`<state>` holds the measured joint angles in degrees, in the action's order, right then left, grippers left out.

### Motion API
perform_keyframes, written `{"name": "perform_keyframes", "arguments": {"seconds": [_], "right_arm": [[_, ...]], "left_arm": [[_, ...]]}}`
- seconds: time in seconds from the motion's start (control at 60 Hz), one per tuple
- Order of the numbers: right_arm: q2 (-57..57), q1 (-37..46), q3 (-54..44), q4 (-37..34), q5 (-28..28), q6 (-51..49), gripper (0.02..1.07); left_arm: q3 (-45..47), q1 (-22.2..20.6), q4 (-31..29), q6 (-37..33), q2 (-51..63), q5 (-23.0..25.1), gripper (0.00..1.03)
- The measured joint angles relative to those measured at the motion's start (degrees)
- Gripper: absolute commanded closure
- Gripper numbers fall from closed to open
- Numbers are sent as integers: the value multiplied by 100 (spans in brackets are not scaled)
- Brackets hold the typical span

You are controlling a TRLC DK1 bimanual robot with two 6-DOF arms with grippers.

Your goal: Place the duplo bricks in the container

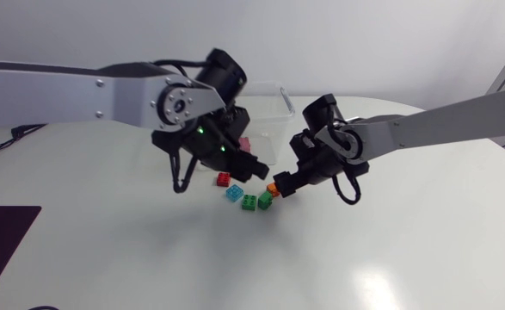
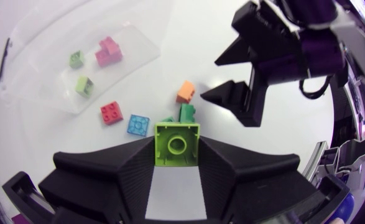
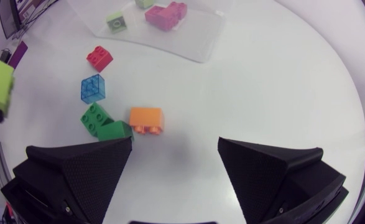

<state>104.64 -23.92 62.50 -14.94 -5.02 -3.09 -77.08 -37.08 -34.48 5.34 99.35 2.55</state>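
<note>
1. Our left gripper (image 2: 177, 152) is clamped on a lime brick (image 2: 178, 142), one finger on each side, hollow underside facing the wrist camera. We judge it is held this way to carry it to the container (image 2: 138, 46)
2. The container is clear plastic and lies ahead of the left gripper, beyond the loose bricks. Inside it are a pink brick (image 2: 109, 51) and two light green bricks (image 2: 83, 84)
3. The lime brick looks lifted off the table (image 1: 106, 241) and is not yet over the container, so in our judgement it's too soon to release
4. Our right gripper (image 3: 175, 146) is spread wide and holds nothing. It hangs low over the loose bricks, probably lined up for a pick
5. The orange brick (image 3: 147, 120) lies just ahead of the right gripper, off-centre toward the finger on the green side. It seems tipped on its side with its studs toward the gripper, so a grasp may need recentring
6. Two green bricks (image 3: 98, 118) touch each other just beside the orange brick, one partly hidden by that finger
7. The blue brick (image 3: 92, 88) and then the red brick (image 3: 99, 58) lie further on toward the container, each apart from the others
8. Five bricks are loose on the table and one is in hand, so we judge the task less than half done
</note>
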Motion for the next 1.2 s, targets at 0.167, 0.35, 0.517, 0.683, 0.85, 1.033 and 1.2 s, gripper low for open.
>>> {"name": "perform_keyframes", "arguments": {"seconds": [0.167,0.35,0.517,0.683,0.85,1.033,1.2], "right_arm": [[275,-105,345,-2,155,63,7],[584,-195,588,-11,302,125,7],[673,-280,743,-68,341,166,7],[708,-341,802,-118,341,168,7],[835,-341,802,-157,341,186,11],[905,-356,802,-177,341,186,19],[994,-435,802,-262,343,186,54]], "left_arm": [[0,387,444,-68,-562,0,76],[0,807,1281,-107,-957,0,75],[0,1237,1816,-107,-892,0,75],[-39,1362,2114,-107,-481,0,75],[-291,1373,2116,-107,68,0,74],[-444,1412,2258,-107,498,0,73],[-586,1432,2306,-107,734,-2,72]]}}
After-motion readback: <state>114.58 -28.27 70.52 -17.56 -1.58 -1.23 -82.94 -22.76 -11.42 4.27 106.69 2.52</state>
